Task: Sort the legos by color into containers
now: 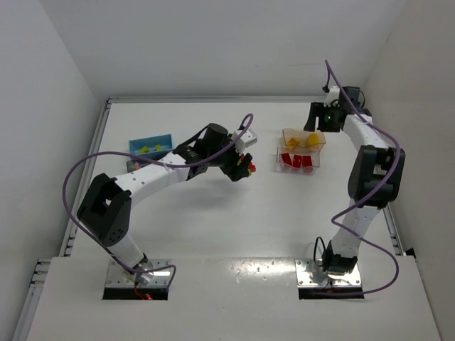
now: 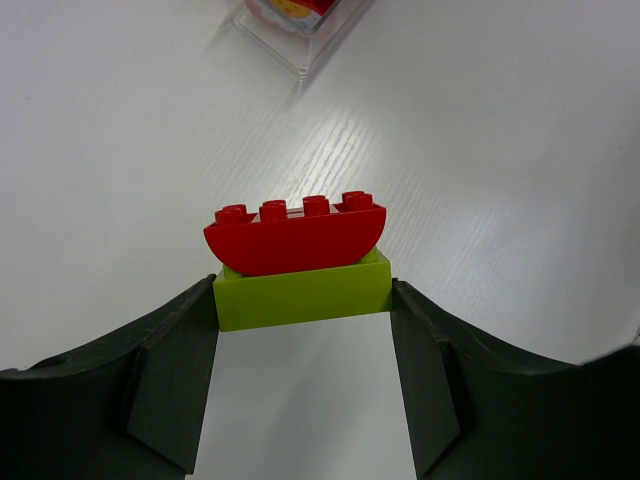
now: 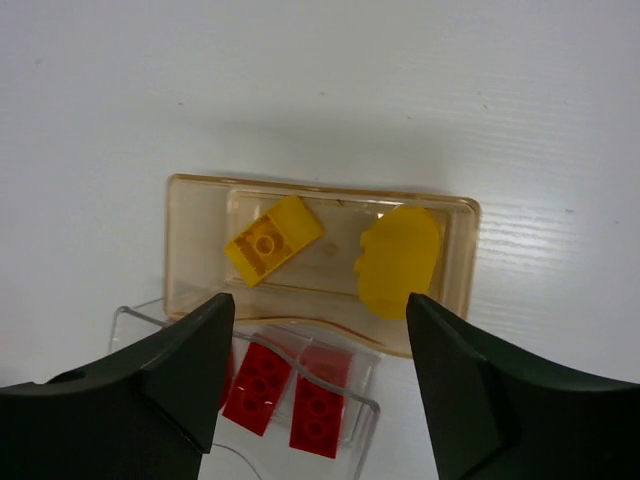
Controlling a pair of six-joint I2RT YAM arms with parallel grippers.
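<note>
White counter: L jaws clamp lime block w/ red curved brick stuck on top, near left of clear tub holding red bricks. Risk: dropping the joined pair there mixes colours. R jaws gape empty just beyond that tub, over amber tub.

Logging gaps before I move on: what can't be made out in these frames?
- Blue tub, top view: contents too small to identify.
- Clear tub, left wrist view: mostly cut off by the top edge.
- Red bricks, right wrist view: fingers of the right end effector and the bottom edge hide some, so no count.
</note>
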